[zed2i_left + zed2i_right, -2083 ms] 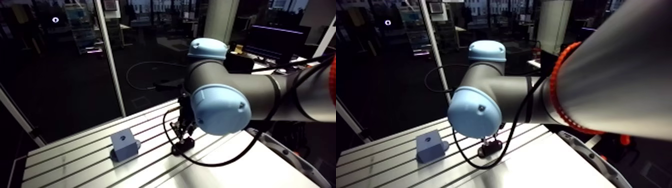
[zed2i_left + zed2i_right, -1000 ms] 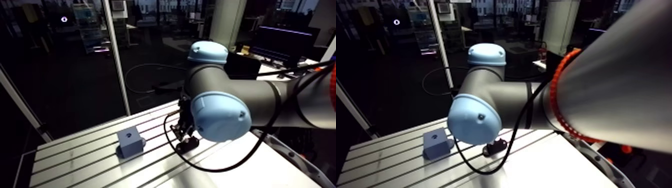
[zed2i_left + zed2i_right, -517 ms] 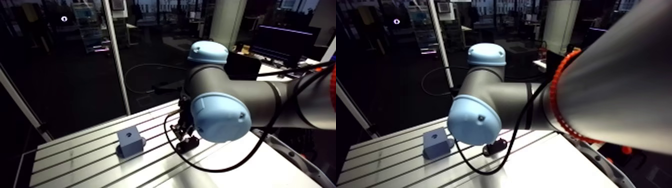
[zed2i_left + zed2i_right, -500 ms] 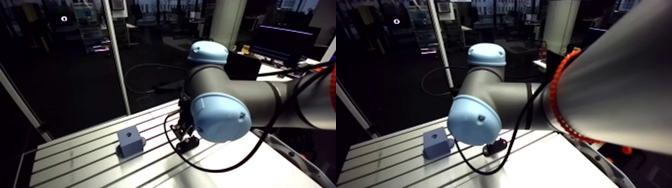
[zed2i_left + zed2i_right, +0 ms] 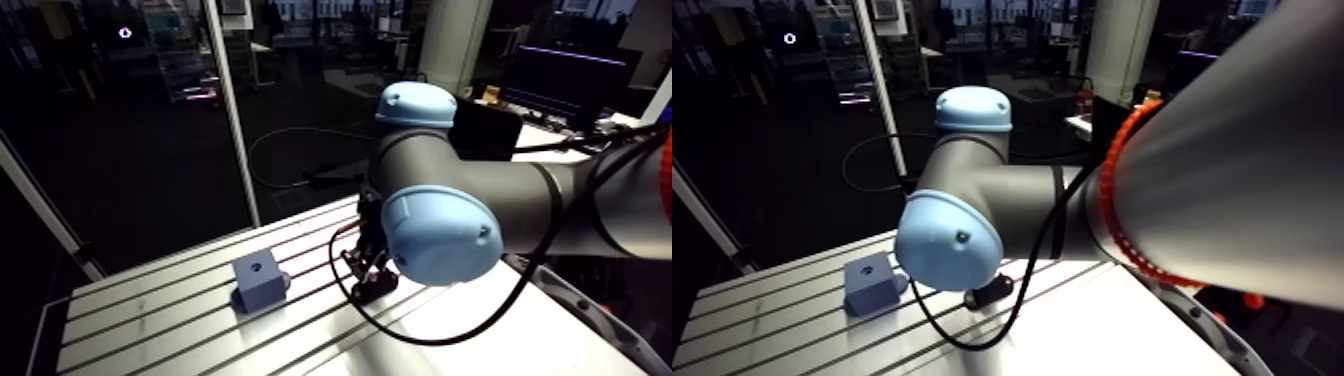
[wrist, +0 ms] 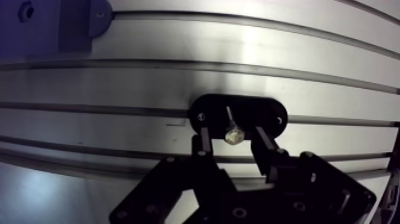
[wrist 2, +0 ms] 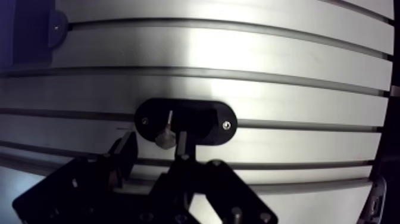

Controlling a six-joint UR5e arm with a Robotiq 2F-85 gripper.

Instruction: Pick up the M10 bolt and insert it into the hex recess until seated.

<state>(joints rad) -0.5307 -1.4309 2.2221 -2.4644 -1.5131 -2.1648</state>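
The claw (image 6: 232, 143) hangs low over the table with its two fingers (image 6: 202, 140) spread apart, gripping nothing. The bolt (image 6: 231, 134) sits in the gap between them, with bare space showing on either side of its head, so neither finger touches it. Its pale hex head is the end nearer the claw, and its thin shank points away, ahead of the fingers. The bolt rests on a black oval holder (image 6: 268, 114), which lies flat across one of the table's slots and has a small screw at each end. Whether the bolt stands in the holder or lies on it cannot be told.

The slotted metal table (image 6: 178, 42) carries long grooves that run crosswise under the claw. In the arm view a grey block (image 5: 256, 282) stands on the table to the left of the claw, clearly apart from the holder. The hex recess (image 6: 25, 11) in its upper face is empty, and a small tab with a screw juts from its base.
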